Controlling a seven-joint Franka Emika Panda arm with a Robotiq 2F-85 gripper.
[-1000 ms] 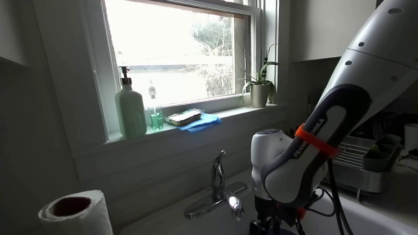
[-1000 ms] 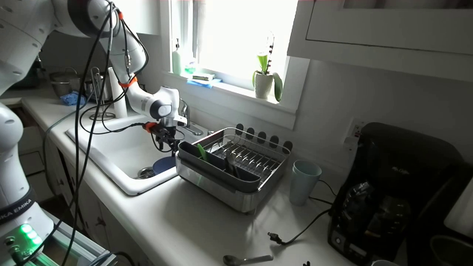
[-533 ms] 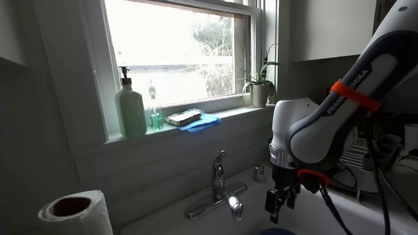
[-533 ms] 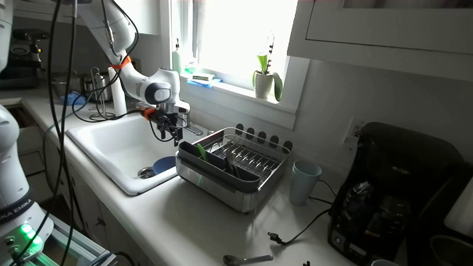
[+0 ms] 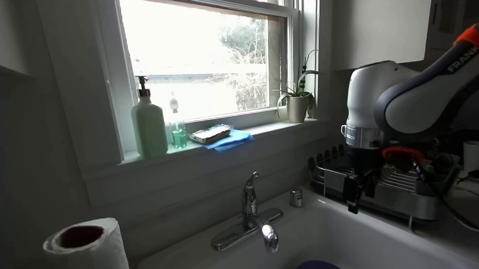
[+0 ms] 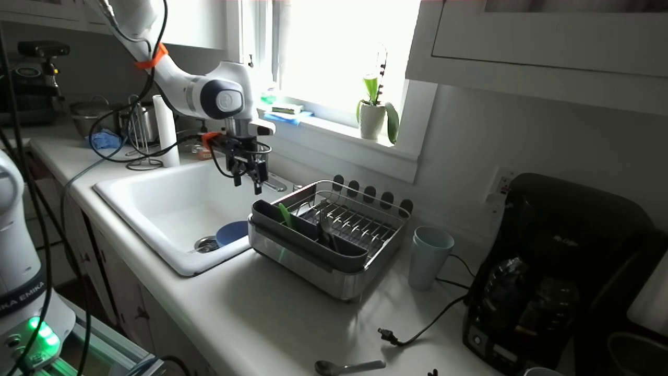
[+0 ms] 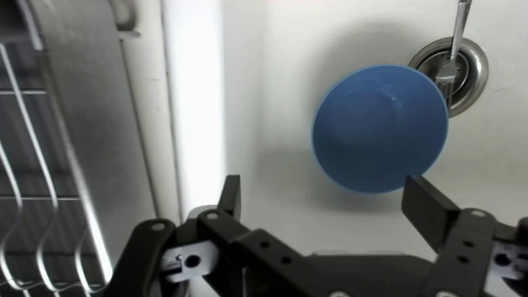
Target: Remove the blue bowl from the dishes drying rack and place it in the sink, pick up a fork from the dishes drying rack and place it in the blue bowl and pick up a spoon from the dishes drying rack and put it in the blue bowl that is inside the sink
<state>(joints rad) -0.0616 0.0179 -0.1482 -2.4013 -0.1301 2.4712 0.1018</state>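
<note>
While the blue bowl (image 7: pixel 379 128) is sitting in the sink (image 6: pixel 167 211), a fork (image 7: pixel 447 74) lying outside it, the gripper (image 7: pixel 324 194) is hovering above, spread wide and empty. If it's going for cutlery (image 6: pixel 327 230) in the drying rack (image 6: pixel 297 263) next, centring over one piece is probably helping

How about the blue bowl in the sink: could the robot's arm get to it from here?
Probably yes: the claw hangs open and empty above the sink, and the wrist view shows nothing between it and the blue bowl. It would likely need to come down.
</note>
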